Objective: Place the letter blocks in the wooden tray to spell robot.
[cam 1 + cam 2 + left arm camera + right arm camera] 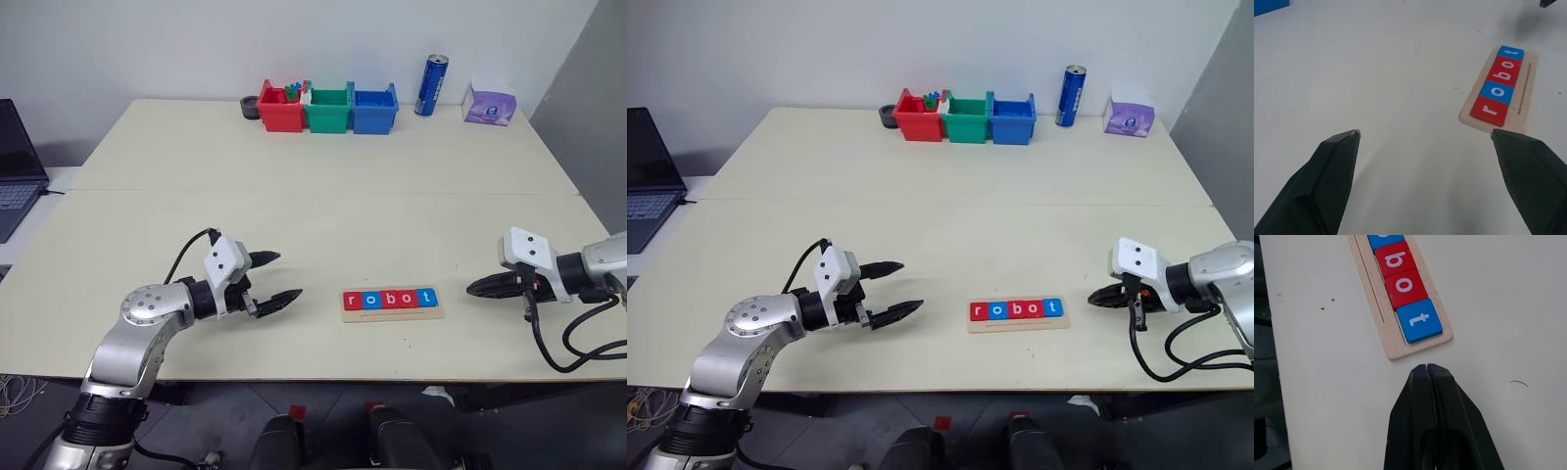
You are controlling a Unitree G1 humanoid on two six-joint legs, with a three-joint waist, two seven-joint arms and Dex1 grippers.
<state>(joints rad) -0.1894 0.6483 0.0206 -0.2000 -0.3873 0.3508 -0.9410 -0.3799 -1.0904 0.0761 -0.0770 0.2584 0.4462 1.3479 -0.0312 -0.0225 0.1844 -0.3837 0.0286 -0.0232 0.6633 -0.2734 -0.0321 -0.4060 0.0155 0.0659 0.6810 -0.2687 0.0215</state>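
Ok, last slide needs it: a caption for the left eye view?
Five letter blocks spell "robot" in the wooden tray; open left gripper, shut right gripper flank it.

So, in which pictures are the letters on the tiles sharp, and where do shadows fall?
Right wrist view: letters on the tiles sharp. Left wrist view: readable, the black fingers soft. Left eye view: soft shadow on the table under the left gripper; letters on the tray small but legible.

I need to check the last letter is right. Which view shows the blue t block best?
The right wrist view: the blue t block lies large and unobstructed at the wooden tray's end. The left wrist view shows it small and far; both eye views show it tiny.
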